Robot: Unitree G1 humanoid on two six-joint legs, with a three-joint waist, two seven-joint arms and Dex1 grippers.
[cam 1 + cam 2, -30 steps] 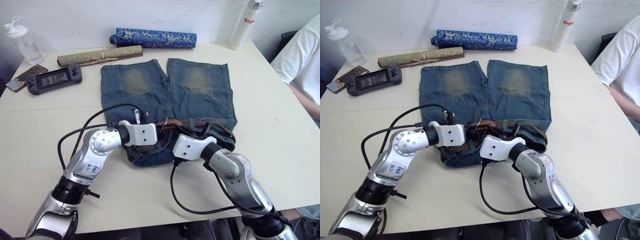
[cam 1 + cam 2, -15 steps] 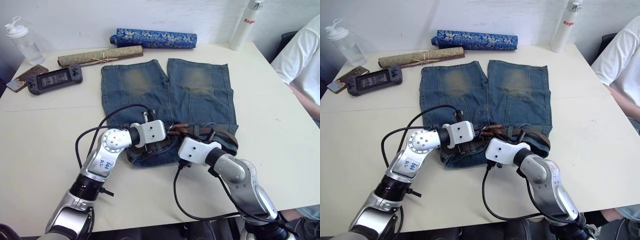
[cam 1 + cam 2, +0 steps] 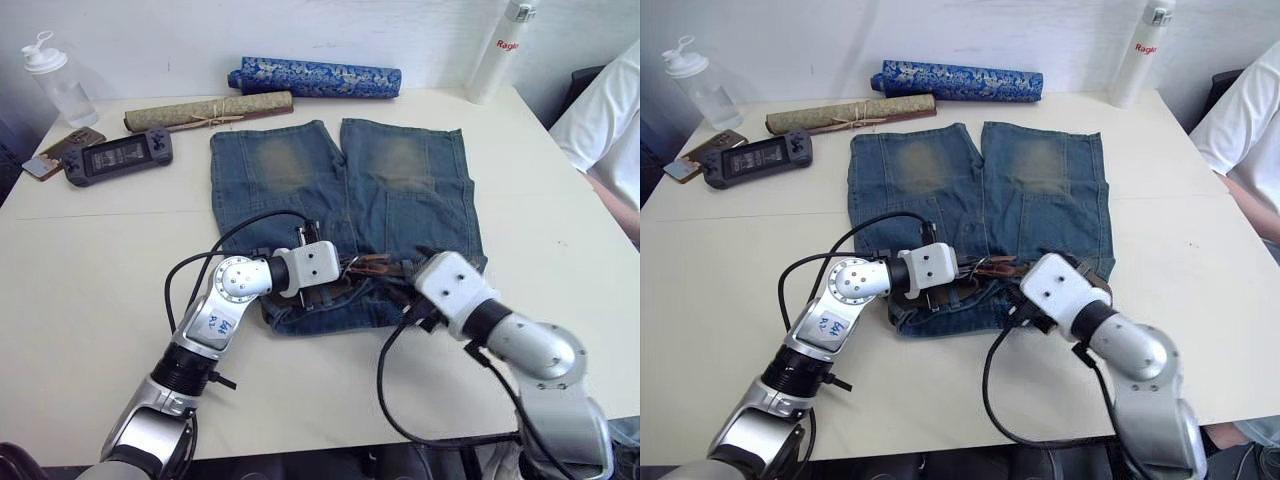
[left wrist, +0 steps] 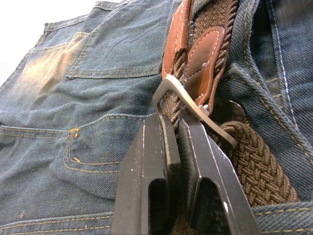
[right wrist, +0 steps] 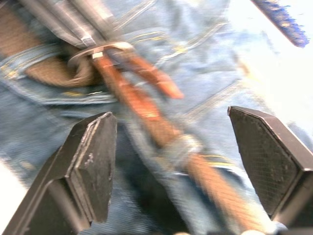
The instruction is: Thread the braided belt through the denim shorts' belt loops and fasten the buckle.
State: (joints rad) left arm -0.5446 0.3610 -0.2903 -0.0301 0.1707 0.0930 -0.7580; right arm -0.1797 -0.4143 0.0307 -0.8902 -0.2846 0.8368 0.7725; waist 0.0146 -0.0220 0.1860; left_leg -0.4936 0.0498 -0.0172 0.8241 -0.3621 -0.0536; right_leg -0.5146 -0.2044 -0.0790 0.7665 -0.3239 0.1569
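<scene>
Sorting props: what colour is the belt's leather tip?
Tan-orange leather tip, white stitching; clearest in left wrist view.

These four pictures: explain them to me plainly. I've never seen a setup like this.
A two-armed robot works at a table. The two wide pictures come from cameras on its head; the two close-ups come from cameras on its wrists. On the table lie denim shorts with a braided belt at the waist, two fabric rolls, a game console and two bottles. The left gripper is pinched on the belt by the buckle. The right gripper hangs open above the belt, holding nothing.
</scene>
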